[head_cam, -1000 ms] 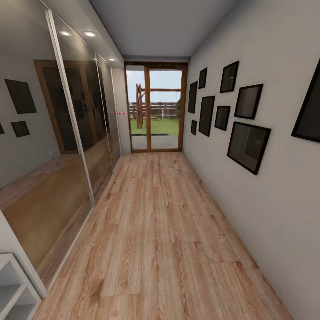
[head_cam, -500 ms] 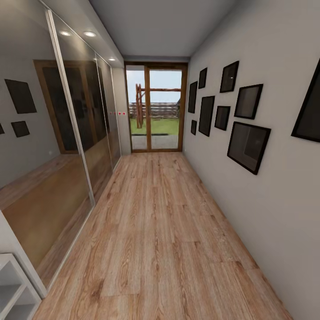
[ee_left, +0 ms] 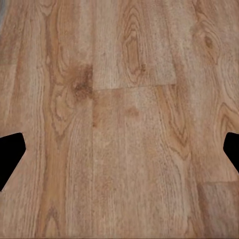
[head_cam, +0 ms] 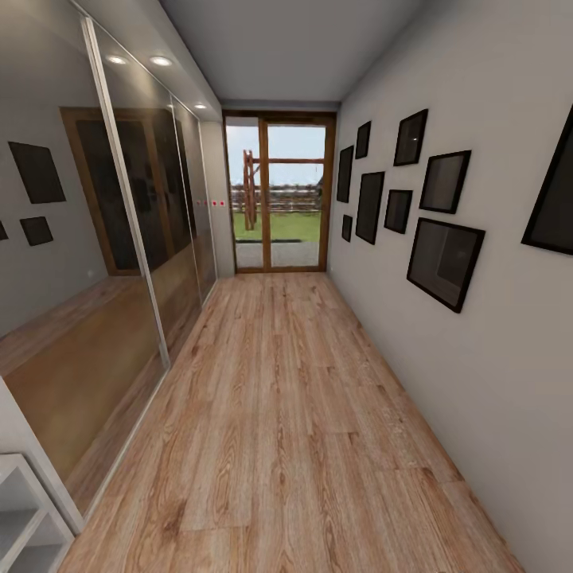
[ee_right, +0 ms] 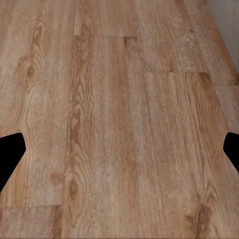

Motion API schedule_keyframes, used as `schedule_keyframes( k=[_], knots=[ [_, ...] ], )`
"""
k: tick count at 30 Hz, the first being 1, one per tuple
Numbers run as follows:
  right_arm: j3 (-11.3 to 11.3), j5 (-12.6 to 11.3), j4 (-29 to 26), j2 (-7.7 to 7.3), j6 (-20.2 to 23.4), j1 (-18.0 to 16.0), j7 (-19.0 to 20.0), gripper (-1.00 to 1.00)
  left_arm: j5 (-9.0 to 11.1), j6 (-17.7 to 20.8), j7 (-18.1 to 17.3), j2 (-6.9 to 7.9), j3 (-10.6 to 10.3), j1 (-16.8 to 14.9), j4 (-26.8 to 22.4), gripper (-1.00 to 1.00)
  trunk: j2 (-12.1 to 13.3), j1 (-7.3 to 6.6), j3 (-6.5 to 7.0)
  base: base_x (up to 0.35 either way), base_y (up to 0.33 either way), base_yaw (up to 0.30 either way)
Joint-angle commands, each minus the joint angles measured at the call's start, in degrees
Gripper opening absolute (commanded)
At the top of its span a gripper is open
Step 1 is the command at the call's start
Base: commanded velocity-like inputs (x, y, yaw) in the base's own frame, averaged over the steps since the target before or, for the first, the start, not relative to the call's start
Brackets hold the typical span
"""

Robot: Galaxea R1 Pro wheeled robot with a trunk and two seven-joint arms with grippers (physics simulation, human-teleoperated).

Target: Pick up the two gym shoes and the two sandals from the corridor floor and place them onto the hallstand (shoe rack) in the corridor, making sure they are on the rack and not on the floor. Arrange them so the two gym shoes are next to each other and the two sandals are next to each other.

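I look down the corridor: its wood-plank floor [head_cam: 278, 414] runs to a wood-framed glass door [head_cam: 278, 195] at the far end. The gym shoes and the sandals are out of view. A pale white shelf unit [head_cam: 24, 513] pokes in at the near left; I cannot tell whether it is the hallstand. My left gripper [ee_left: 119, 154] hangs open over bare planks, one dark fingertip [ee_left: 10, 157] at each side of the left wrist view. The right gripper [ee_right: 119, 154] is likewise open above the floor [ee_right: 124, 124], holding nothing.
Mirrored sliding panels [head_cam: 103, 263] line the left wall. Several black picture frames [head_cam: 444, 261] hang on the white right wall. The wall's base [ee_right: 226, 20] shows in the right wrist view, close to that arm.
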Motion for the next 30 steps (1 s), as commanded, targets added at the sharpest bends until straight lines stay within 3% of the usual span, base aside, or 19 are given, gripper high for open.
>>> schedule_keyframes(
  k=[1, 16, 25, 30],
  knots=[
    [0.0, 0.02, 0.04, -0.01, -0.4, -0.06, 0.01, 1.0, 0.04, -0.18, -0.05, 0.36, 0.07, 0.11, 0.11, 1.0, -0.03, 0.0, -0.06, 0.0, 0.0, 0.0],
    [-1.05, -0.14, -0.28, -0.5, -0.64, -0.08, -0.4, 1.0, 0.02, -0.11, 0.44, 0.53, 0.13, 0.63, 0.09, 1.0, -0.03, 0.0, -0.06, 0.0, -0.002, 0.0],
    [-4.66, -0.15, -0.4, -0.48, -0.59, -0.08, -0.36, 1.0, -0.16, -0.15, 0.43, 0.31, 0.01, 0.64, 0.1, 1.0, -0.03, 0.0, -0.08, 0.0, -0.161, 0.007],
    [-5.58, -0.12, -0.22, -0.46, -0.57, -0.08, -0.35, 1.0, -0.06, -0.17, 0.53, 0.27, -0.02, 0.64, 0.26, 1.0, -0.03, 0.0, -0.25, 0.0, -0.251, 0.105]
  ],
)
